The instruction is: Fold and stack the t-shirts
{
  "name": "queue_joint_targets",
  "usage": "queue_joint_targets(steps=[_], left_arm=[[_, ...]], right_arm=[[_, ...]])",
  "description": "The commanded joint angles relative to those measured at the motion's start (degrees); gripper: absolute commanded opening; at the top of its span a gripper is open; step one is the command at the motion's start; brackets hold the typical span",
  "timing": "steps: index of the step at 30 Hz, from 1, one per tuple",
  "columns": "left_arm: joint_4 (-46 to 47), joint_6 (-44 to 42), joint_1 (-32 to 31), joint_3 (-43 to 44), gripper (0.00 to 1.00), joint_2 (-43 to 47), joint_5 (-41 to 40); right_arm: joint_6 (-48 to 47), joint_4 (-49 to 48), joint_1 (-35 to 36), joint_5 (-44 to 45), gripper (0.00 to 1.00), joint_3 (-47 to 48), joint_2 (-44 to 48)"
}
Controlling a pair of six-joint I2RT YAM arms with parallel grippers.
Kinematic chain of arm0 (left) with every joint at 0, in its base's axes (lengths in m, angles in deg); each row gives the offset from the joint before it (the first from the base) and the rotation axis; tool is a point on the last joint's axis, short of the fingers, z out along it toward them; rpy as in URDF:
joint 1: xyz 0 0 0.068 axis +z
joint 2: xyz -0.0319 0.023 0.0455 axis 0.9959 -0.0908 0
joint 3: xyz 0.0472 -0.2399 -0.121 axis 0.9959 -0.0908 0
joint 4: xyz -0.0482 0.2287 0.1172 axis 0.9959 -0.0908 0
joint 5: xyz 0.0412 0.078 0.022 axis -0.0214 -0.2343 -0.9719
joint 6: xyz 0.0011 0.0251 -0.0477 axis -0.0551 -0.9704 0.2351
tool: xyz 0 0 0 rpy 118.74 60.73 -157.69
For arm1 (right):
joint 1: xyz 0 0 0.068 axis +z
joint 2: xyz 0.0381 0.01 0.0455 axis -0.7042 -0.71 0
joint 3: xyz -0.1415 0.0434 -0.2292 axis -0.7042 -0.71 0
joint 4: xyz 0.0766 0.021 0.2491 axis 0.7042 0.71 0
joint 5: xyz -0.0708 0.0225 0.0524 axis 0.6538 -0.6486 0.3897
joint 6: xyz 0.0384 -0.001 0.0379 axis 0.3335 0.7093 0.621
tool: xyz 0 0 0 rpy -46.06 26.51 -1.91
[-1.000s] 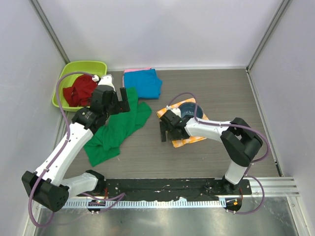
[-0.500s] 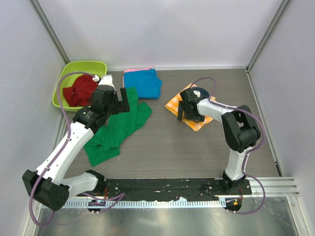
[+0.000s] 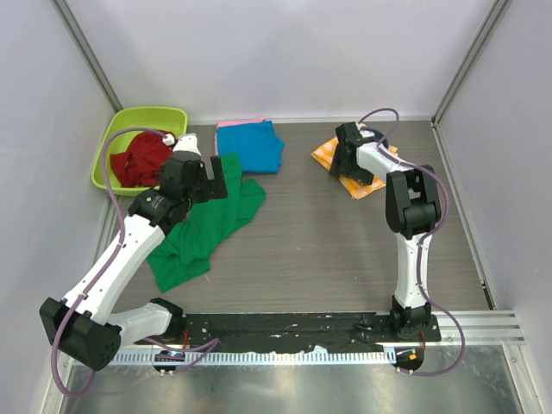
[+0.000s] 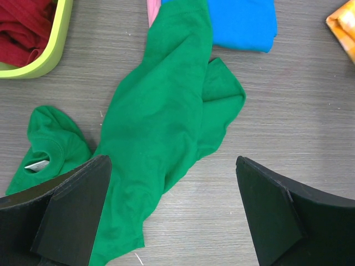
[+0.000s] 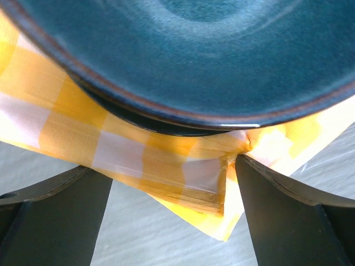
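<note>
The green t-shirt [image 3: 203, 228] lies crumpled and unfolded on the table's left side. It also shows in the left wrist view [image 4: 161, 122]. The blue t-shirt [image 3: 252, 145] lies folded at the back, on top of the pink one [image 3: 235, 123], of which only an edge shows. My left gripper [image 3: 222, 179] is open and empty, hovering above the green shirt's upper end [image 4: 172, 163]. My right gripper [image 3: 345, 159] is open at the back right. Its jaws straddle the edge of the orange-and-white checked cloth [image 5: 166, 160], and the right finger touches the cloth.
A dark blue bowl [image 5: 194, 55] sits on the checked cloth [image 3: 366, 177]. A lime green bin [image 3: 112, 142] holding red cloth [image 3: 138, 159] stands at the back left. Walls close in the table on the left, back and right.
My right gripper has moved from the table's middle to the back right, taking the checked cloth and bowl with it. The left arm and the shirts have not moved.
</note>
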Motion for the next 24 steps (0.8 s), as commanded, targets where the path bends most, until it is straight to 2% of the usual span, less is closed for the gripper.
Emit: queue_joint_targets(steps=[1,6,13,20,24], left_arm=[[2.00,0.21,0.03,0.22,1.00,1.22,-0.44],[2.00,0.03,0.03,0.31,1.00,0.52,-0.44],[1.91,-0.49,0.03,0.40,1.00,-0.36,-1.49],[1.91,-0.93,0.03,0.75,1.00,-1.67,-2.02],[1.47,-0.76,0.12,1.19,1.00,-2.29,-2.72]], right_arm=[[0.45,6.22,-7.11,9.55,0.95,4.25,-6.86],[2.72,7.63,-10.89,8.67,0.95,10.41,-11.68],[5.10,12.37,-13.80,7.26,0.95,26.03,-20.92],[6.60,15.53,-17.49,6.03,0.96,37.82,-27.25],[5.37,15.28,-17.14,5.60,0.98,38.37,-25.59]])
